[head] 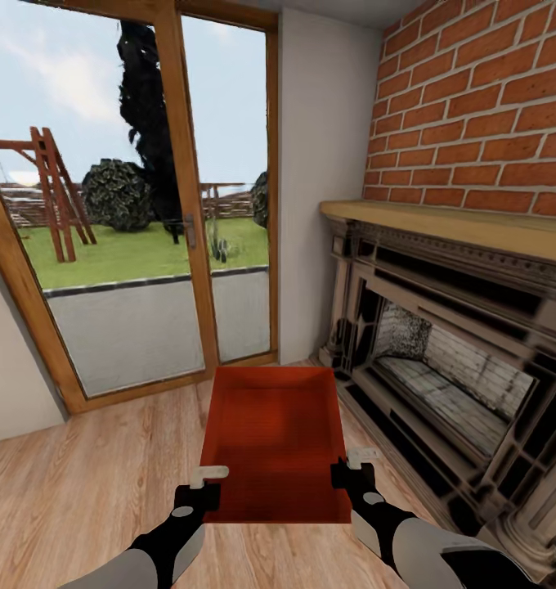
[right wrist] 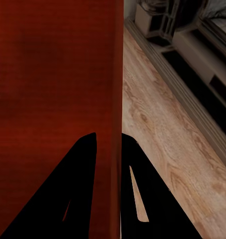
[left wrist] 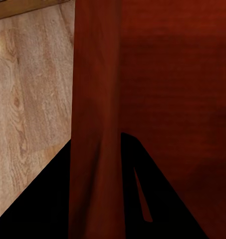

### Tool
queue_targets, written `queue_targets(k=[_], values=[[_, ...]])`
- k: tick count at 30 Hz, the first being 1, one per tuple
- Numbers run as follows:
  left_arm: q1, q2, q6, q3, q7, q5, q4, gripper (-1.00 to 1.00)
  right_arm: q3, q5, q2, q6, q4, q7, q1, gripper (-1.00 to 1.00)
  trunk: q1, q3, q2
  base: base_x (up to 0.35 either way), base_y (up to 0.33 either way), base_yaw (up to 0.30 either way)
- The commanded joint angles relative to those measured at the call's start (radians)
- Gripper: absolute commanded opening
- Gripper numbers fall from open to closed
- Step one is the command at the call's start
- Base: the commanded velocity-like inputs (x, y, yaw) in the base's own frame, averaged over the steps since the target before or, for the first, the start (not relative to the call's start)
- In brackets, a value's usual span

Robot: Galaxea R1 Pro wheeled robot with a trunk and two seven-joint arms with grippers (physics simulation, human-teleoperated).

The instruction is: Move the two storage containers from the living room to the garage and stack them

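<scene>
One red-orange open-top storage container (head: 278, 433) lies between my arms over the light wood-plank floor (head: 90, 491) of the living room. My left gripper (head: 204, 484) is shut on its left wall near the near corner. My right gripper (head: 350, 468) is shut on the right wall likewise. In the left wrist view the red wall (left wrist: 93, 99) runs between the two dark fingers of the left gripper (left wrist: 95, 144). The right wrist view has the container's wall (right wrist: 110, 74) pinched the same way in the right gripper (right wrist: 109, 137). I cannot tell whether the box touches the floor.
A dark fireplace (head: 450, 368) with a wooden mantel stands close on the right under a brick wall (head: 474, 106). Straight ahead is a wood-framed glass door (head: 147, 245) onto a garden. Open wood floor lies to the left.
</scene>
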Motion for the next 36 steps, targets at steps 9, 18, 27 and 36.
queue_targets(k=[9,18,27,36], values=[[-0.002,0.002,-0.006,0.027,0.021,-0.003,-0.002,-1.0,-0.022,-0.022,-0.004,-0.006,0.003,-0.014,-0.001,-1.0,0.0,0.013,-0.001,0.0,0.0,0.0],[-0.002,0.002,-0.006,0.027,0.02,-0.002,-0.002,-1.0,-0.022,-0.021,-0.004,-0.006,0.004,-0.014,-0.001,-1.0,0.0,0.028,-0.001,0.0,0.0,0.0],[-0.002,0.004,-0.007,0.027,0.02,-0.002,-0.002,-1.0,-0.022,-0.022,-0.004,-0.006,0.003,-0.014,-0.001,-1.0,0.0,0.043,-0.001,0.0,0.0,0.0],[-0.002,0.004,-0.007,0.027,0.02,-0.002,-0.002,-1.0,-0.022,-0.021,-0.004,-0.006,0.004,-0.014,-0.001,-1.0,0.0,0.058,-0.001,0.0,0.0,0.0]])
